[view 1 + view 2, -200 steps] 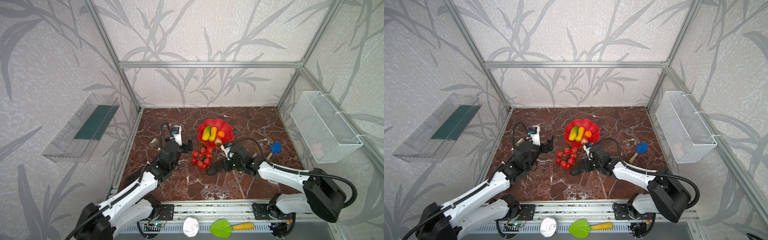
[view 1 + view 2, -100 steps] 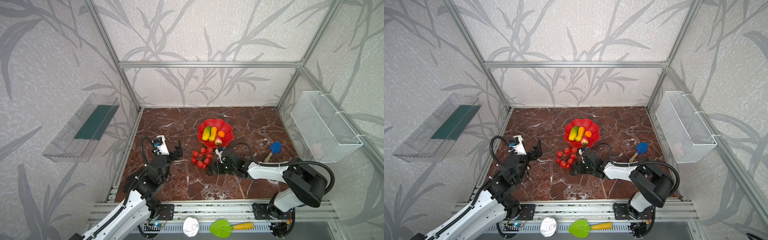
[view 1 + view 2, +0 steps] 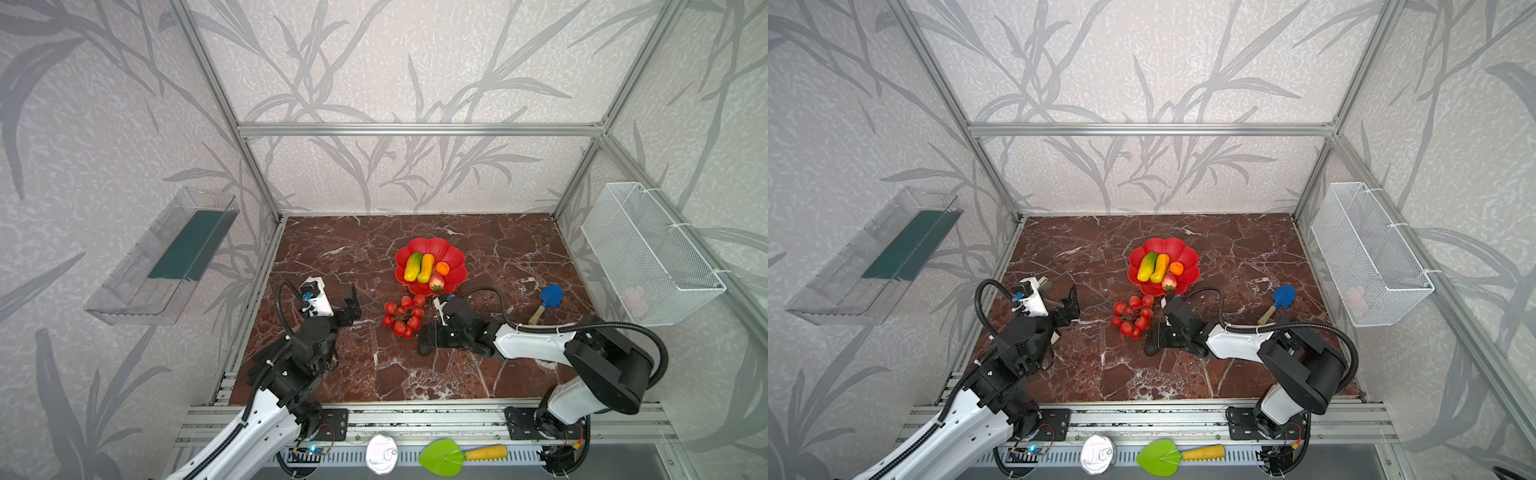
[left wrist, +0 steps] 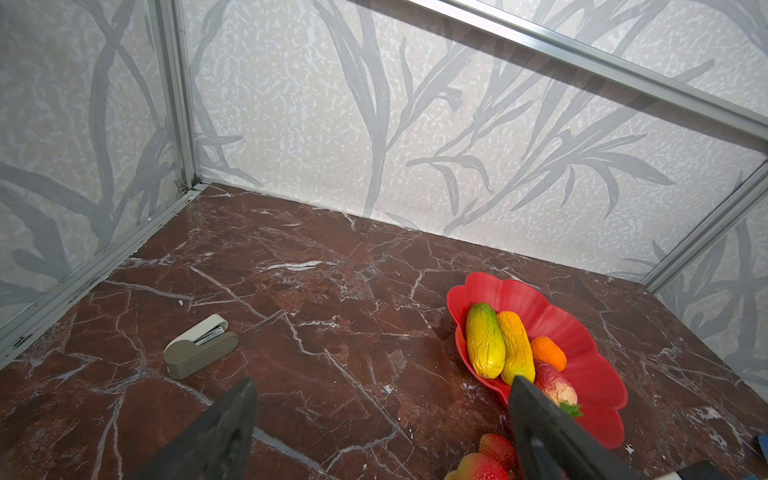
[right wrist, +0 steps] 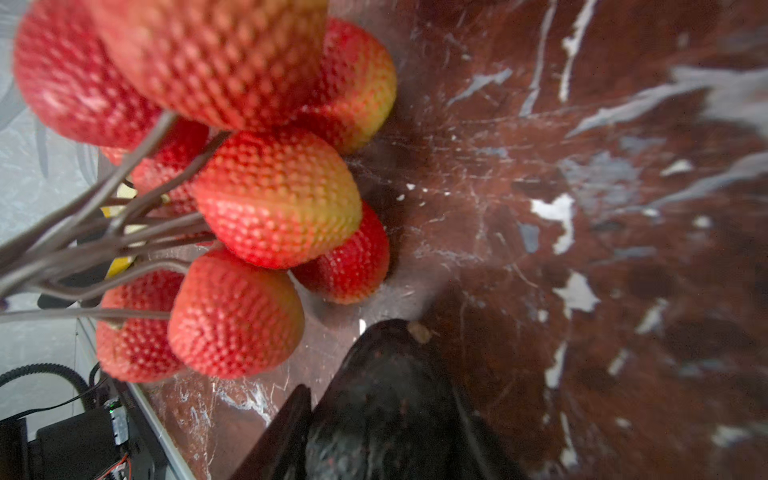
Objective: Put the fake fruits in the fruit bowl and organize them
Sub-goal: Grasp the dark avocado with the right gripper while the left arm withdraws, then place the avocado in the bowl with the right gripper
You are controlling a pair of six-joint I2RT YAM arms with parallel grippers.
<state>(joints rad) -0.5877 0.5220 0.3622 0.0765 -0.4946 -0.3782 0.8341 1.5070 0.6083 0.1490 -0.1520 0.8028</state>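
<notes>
The red flower-shaped fruit bowl (image 3: 455, 254) (image 4: 582, 332) holds a green-yellow oblong fruit (image 3: 413, 266), a yellow-orange oblong one (image 3: 426, 268), a small orange (image 3: 442, 268) and a strawberry-like fruit (image 3: 436, 281). The cluster of red balls (image 3: 404, 316) (image 5: 274, 199) lies on the floor just in front of the bowl. Beside the cluster, my right gripper (image 3: 435, 337) lies low, shut on the dark avocado (image 3: 424, 345) (image 5: 386, 407), which rests on the floor. My left gripper (image 3: 338, 301) (image 4: 382, 384) hangs open and empty, left of the cluster.
A blue scoop (image 3: 549, 298) lies right of the bowl. A beige stapler-like object (image 4: 199, 345) sits near the left wall. The green leaf scoop (image 3: 442, 457) and a silver disc (image 3: 381, 453) rest on the front rail. A wire basket (image 3: 648, 253) and a clear tray (image 3: 166, 262) hang on the side walls.
My right gripper has dropped to the floor and closed round the avocado. The left arm has drawn back toward the front left, still open.
</notes>
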